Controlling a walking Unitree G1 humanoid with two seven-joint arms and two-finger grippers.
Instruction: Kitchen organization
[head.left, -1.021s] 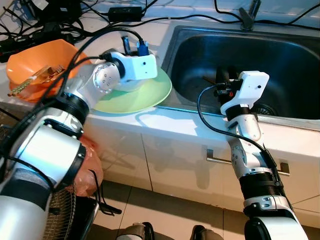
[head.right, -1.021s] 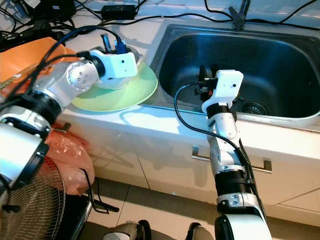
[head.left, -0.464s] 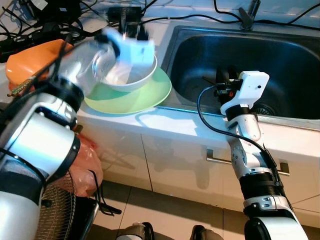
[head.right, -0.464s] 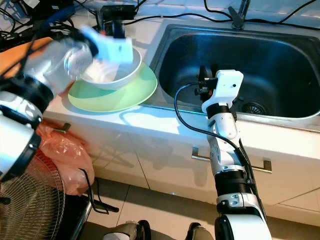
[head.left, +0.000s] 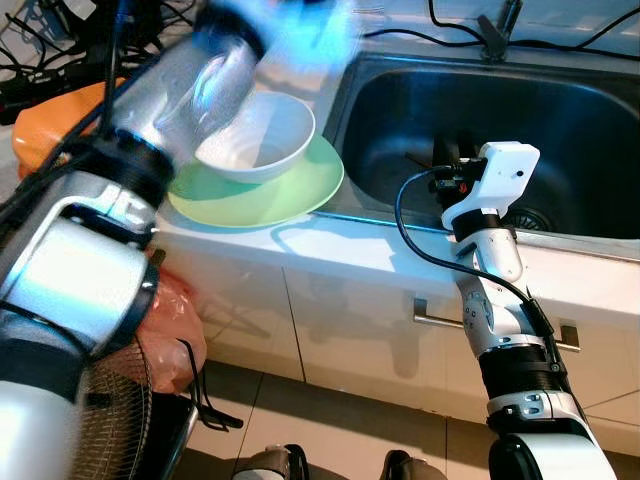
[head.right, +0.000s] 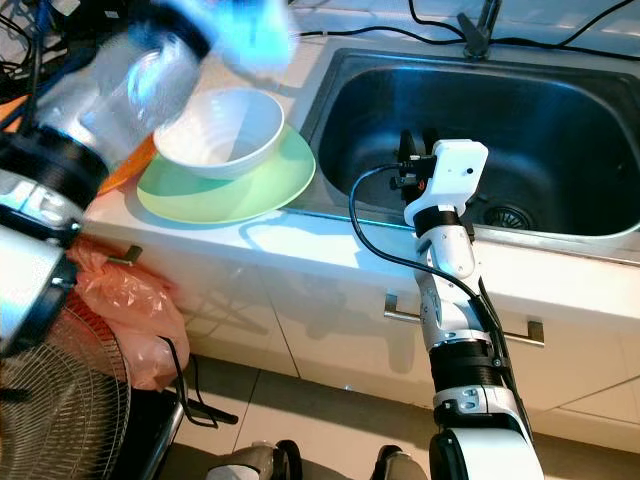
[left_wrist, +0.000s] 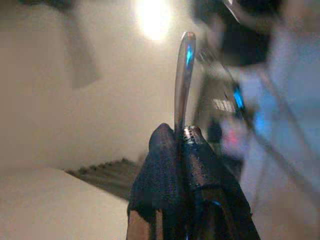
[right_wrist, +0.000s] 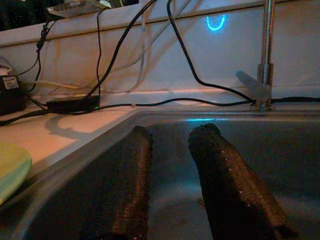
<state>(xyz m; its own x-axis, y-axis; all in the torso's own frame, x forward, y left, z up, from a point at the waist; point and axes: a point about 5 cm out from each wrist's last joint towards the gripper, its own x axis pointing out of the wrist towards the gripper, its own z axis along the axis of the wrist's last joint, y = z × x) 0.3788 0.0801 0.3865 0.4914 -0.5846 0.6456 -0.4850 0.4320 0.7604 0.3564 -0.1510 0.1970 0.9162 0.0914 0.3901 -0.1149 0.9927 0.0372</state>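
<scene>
Left gripper (left_wrist: 182, 150) pinching a spoon (left_wrist: 183, 75), swinging blurred above the bowl (head.left: 258, 137); could fling it loose. Right gripper (right_wrist: 172, 170) spread, hovering over the sink (head.left: 560, 120).

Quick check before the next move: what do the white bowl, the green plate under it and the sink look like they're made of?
White bowl: glossy, probably glazed ceramic, possibly melamine. Green plate: smooth pale green with a soft sheen; ceramic or plastic, can't tell. Sink: brushed stainless steel, judging by its dull grey metallic reflections.
</scene>
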